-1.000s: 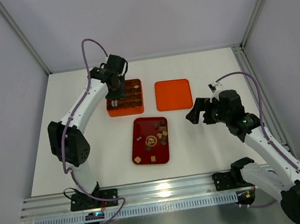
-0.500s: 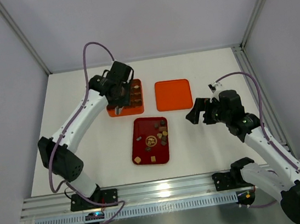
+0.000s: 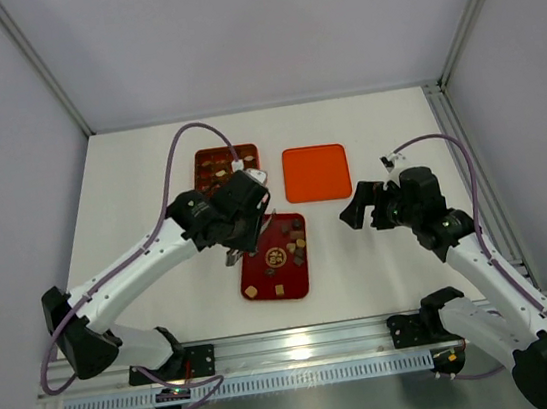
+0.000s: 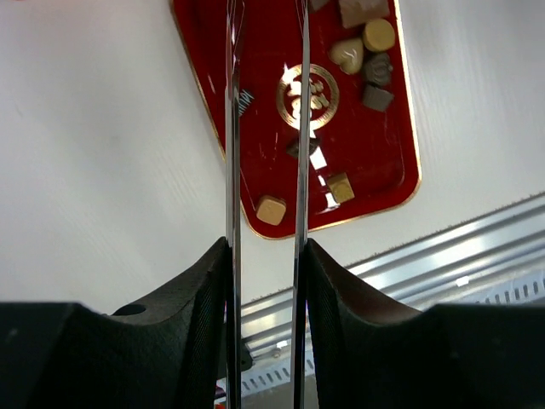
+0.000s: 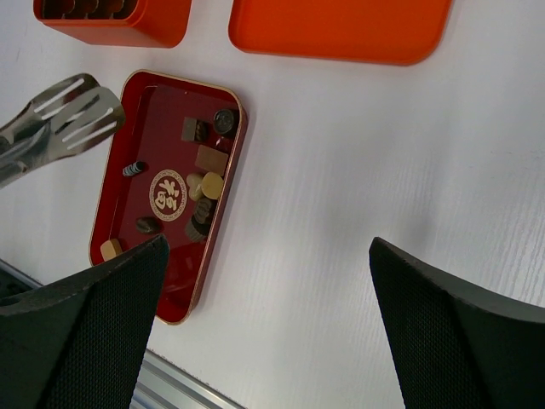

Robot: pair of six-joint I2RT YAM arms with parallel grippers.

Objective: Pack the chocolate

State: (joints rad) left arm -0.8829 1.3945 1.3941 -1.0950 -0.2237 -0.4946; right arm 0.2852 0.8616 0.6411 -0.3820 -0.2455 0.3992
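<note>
White tabletop (image 3: pixel 130 183) fills a cell with pale walls and aluminium framing, and both arms reach out over it from the near edge.

Loose chocolate (image 4: pixel 347 54) lies in a dark red tray (image 3: pixel 293 277) near the middle of the table. Most of it sits in a cluster along the middle of the tray's right side: a cream heart, a round tan piece, a dark heart and a dark square close together. Two tan squares lie apart near the tray's front end, and a small dark piece sits just beside the gold emblem in the centre. More dark pieces fill some cells of the orange box (image 5: pixel 128 30), which stands beyond the tray. A flat orange lid (image 3: pixel 316 173) lies to the right of the box, not touching it.

The left gripper (image 4: pixel 266 247) hangs over the tray's left edge, its fingers partly closed on a pair of metal tongs (image 5: pixel 89 119). The two thin blades run parallel with a narrow gap between them. Their slotted tips hover at the tray's far left corner; whether they hold a piece I cannot tell.

The right gripper (image 3: pixel 358 205) hovers to the right of the tray, jaws spread wide with nothing between them.
</note>
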